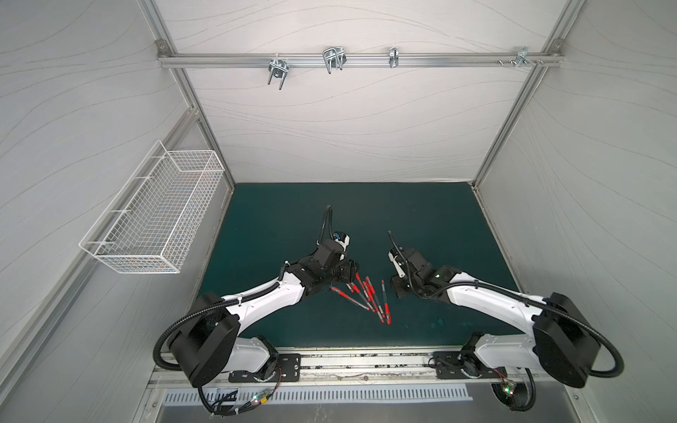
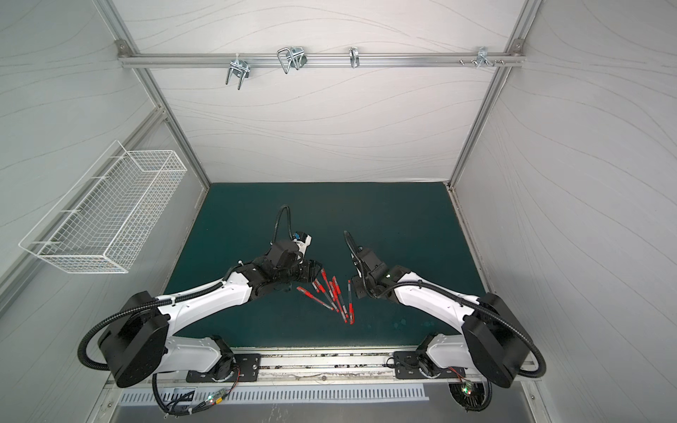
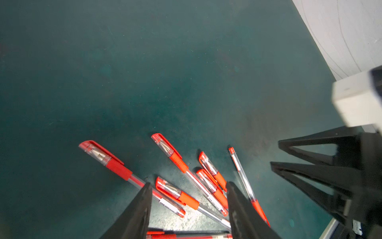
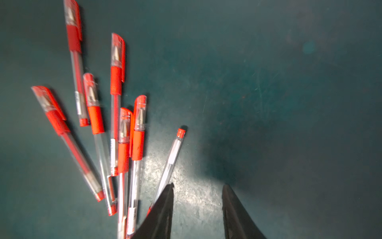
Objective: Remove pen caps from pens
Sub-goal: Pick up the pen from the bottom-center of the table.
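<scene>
Pens (image 1: 366, 295), each with its red cap (image 4: 117, 49) on, lie fanned and partly overlapping on the green mat (image 1: 421, 219) between the two arms, near the front edge; in the right wrist view one thin pen (image 4: 171, 157) lies slightly apart from the cluster. Left gripper (image 3: 188, 187): jaws apart over the cluster, holding nothing. Right gripper (image 4: 198, 188): jaws apart beside the thin pen, empty. Likely hazard: because barrels cross and touch, closing jaws may pinch two pens together or scatter neighbours; a grasp on the cap alone, without the barrel held, would lift the pen rather than uncap it.
</scene>
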{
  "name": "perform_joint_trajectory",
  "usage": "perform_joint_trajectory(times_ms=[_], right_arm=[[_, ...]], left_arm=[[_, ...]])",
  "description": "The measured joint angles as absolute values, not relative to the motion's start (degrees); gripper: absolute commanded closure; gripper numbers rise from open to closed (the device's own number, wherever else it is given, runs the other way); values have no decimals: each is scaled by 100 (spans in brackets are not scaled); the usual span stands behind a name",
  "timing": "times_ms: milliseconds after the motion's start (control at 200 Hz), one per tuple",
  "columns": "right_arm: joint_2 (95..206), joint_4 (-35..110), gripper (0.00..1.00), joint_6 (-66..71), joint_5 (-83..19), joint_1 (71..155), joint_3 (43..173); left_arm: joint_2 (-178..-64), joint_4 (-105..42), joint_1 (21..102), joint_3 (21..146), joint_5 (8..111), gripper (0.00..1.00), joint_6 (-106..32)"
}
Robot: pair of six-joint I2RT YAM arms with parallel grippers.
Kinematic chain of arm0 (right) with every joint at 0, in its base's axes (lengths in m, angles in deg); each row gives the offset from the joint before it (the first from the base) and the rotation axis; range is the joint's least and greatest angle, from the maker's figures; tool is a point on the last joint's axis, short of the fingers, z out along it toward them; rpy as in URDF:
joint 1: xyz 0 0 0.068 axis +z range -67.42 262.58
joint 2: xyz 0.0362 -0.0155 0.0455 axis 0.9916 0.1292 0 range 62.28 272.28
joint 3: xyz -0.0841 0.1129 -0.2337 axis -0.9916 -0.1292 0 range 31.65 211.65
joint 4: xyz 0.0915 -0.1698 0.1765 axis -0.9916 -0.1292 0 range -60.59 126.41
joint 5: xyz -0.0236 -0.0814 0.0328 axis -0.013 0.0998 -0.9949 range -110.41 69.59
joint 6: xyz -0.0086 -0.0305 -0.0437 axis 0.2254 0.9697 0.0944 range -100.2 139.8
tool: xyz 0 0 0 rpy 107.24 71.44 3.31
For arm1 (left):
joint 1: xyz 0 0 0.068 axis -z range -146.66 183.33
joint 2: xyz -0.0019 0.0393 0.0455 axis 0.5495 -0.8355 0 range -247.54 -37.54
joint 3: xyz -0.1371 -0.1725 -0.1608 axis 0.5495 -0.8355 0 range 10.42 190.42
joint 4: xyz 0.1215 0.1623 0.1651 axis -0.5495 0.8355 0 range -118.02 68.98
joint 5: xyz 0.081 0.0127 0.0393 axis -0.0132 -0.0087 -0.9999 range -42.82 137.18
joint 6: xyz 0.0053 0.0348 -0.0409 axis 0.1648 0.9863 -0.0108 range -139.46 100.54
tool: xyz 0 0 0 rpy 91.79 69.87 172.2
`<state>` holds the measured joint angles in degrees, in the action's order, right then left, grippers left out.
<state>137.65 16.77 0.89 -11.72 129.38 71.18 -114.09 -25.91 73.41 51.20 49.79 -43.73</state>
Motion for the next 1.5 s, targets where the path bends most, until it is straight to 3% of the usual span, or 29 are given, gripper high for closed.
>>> perform_joint_trajectory(times_ms=[325, 755, 1500], right_arm=[[14616, 1706, 59, 91, -1122, 13297, 7522], [15184, 1734, 66, 135, -1122, 13400, 7784], [15503, 1738, 88, 135, -1017, 13400, 7981]], left_arm=[[-11407, -2602, 7341, 5120, 4979, 40, -4371], [-11407, -2600, 7341, 5120, 4979, 40, -4371], [-11376, -2602, 7341, 5120, 4977, 42, -4373]])
